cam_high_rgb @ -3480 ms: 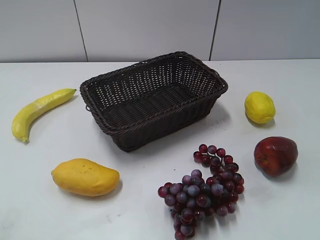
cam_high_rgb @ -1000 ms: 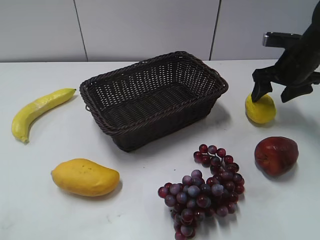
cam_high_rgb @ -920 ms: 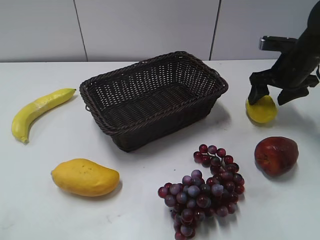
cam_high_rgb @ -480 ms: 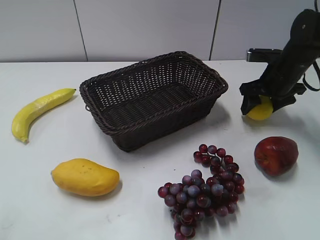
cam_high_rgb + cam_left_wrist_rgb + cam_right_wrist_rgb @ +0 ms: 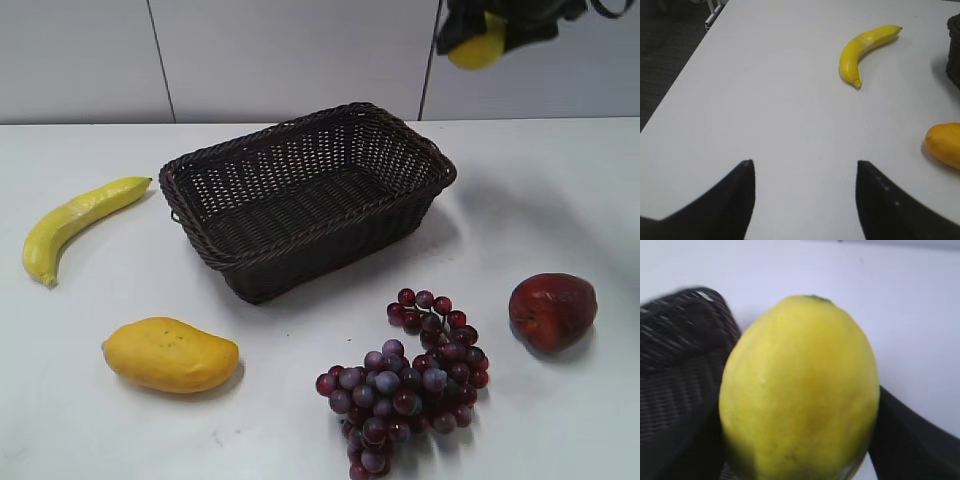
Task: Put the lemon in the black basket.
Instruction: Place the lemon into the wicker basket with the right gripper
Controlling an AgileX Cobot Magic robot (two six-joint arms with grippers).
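Hanging high at the far right, your right tool (image 5: 480, 25) grips the lemon (image 5: 477, 47) between its closed jaws, well above the table (image 5: 560, 190) and beyond the right far corner of the black basket (image 5: 305, 195). Your right wrist view fills with the lemon, the basket's weave at its left. Your left tool (image 5: 802, 197) stands wide open with nothing in it, the banana (image 5: 865, 50) and mango (image 5: 945, 145) lying ahead of it. Grapes (image 5: 410, 385) and apple (image 5: 552, 310) sit near right.
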